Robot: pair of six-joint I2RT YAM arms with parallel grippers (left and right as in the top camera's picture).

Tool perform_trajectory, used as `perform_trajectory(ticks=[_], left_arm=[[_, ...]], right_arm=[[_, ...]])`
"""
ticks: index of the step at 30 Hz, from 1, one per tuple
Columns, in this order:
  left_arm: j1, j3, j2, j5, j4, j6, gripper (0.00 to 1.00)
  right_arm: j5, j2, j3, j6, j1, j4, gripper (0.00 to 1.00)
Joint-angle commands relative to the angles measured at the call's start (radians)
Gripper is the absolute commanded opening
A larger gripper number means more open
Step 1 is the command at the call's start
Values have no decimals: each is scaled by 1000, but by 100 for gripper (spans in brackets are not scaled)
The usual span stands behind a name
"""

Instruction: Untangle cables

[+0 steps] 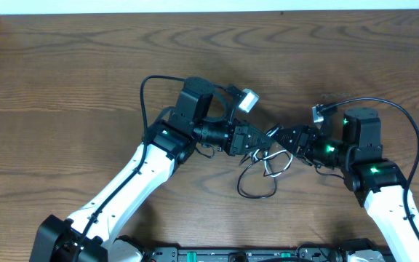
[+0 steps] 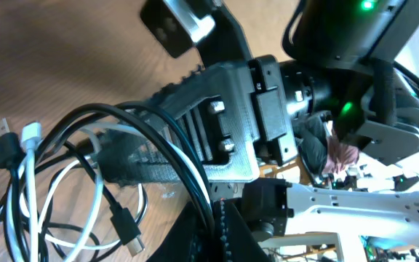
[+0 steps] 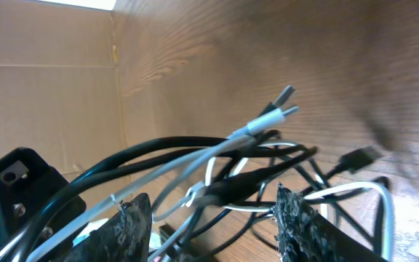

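The cables [image 1: 270, 170] hang in a tangle above the wooden table [image 1: 64, 80] between the two arms, with a black loop trailing toward the near edge. My left gripper [image 1: 255, 151] is shut, and in the left wrist view a black cable [image 2: 188, 175] runs down into the closed left gripper [image 2: 213, 209]. Black and white plug ends [image 2: 17, 142] lie at the left of that view. My right gripper [image 1: 276, 138] faces the left one. In its own view the right gripper [image 3: 209, 200] stands open, and black and white cables [image 3: 268, 175] cross just beyond its fingertips [image 3: 133, 218].
The two grippers sit nearly tip to tip over the tangle. Thicker black arm wires [image 1: 145, 87] arch over each arm. A cardboard wall [image 3: 42, 94] stands beside the table. A black rail [image 1: 253, 255] runs along the near edge.
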Motion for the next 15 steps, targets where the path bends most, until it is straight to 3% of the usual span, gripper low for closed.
perform_trajectory(ticks=[1, 5, 7, 15], left_arm=[[-35, -3, -14, 41, 28, -13, 7], [-71, -3, -14, 30, 31, -11, 7], [-73, -3, -14, 31, 31, -11, 8], [-37, -3, -14, 31, 34, -11, 8]], right_arm=[[-25, 2, 5, 26, 6, 16, 51], [18, 2, 5, 25, 19, 24, 50], [36, 2, 5, 24, 23, 23, 45], [96, 2, 5, -81, 24, -78, 3]])
